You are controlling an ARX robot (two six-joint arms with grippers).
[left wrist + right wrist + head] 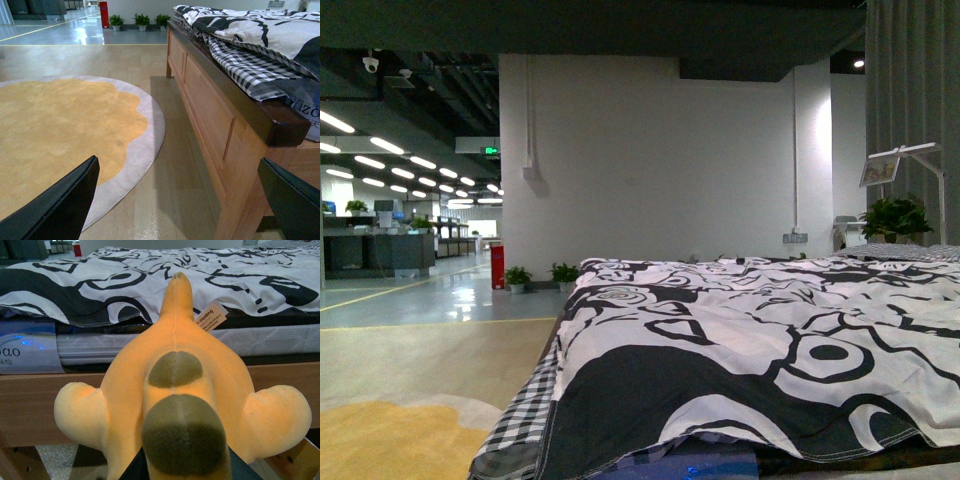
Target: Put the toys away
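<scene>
Two left fingers (60,205) stand wide apart and hold nothing, low over the rug (60,120); the right fingers (239,474) are mostly hidden but seem clamped on the near end of the plush toy (175,365), up beside the bed (30,395); it is soft and held at one end, so it could sag and slip out; its long body runs away from the fingers, pointy tip toward the quilt (125,275).

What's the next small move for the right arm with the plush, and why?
Probably lift it straight up a little. The plush toy, seemingly gripped, hangs facing the bed's wooden rail and mattress side, with the duvet lying on top. Pushing forward now would likely hit the frame. Where the toy finally goes isn't shown.
</scene>
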